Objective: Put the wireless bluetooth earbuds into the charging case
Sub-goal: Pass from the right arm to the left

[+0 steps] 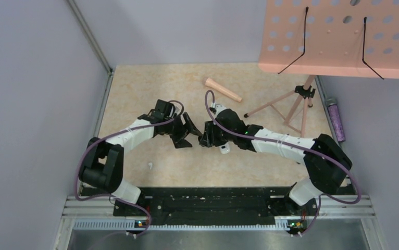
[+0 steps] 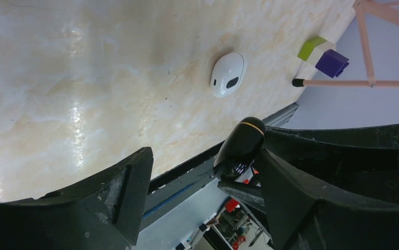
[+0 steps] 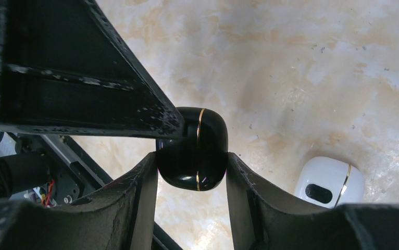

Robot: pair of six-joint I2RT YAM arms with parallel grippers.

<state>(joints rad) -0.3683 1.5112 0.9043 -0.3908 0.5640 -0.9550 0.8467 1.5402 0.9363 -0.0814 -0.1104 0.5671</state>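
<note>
A glossy black charging case (image 3: pixel 192 156) with a thin gold seam hangs just above the table, and my right gripper (image 3: pixel 192 169) is shut on it, a finger on each side. My left gripper (image 2: pixel 202 166) stands open facing it. One of its fingers (image 3: pixel 135 112) touches the top of the black case (image 2: pixel 241 143), and the gap holds nothing else. The two grippers meet mid-table, the left gripper (image 1: pixel 187 136) and the right gripper (image 1: pixel 206 138). One tiny white earbud (image 1: pixel 149 166) lies on the table near the left arm. A white case-like shell (image 3: pixel 328 186) with dark oval openings lies beside the right gripper.
At the back right stands a pink music stand (image 1: pixel 338 36) on a tripod (image 1: pixel 291 107). A tan cone (image 1: pixel 222 89) lies behind the grippers, and a purple bottle (image 1: pixel 335 117) by the right wall. Green (image 2: pixel 312 48) and purple blocks (image 2: pixel 332 62) sit near the tripod foot. A black rail (image 1: pixel 208 200) runs along the near edge.
</note>
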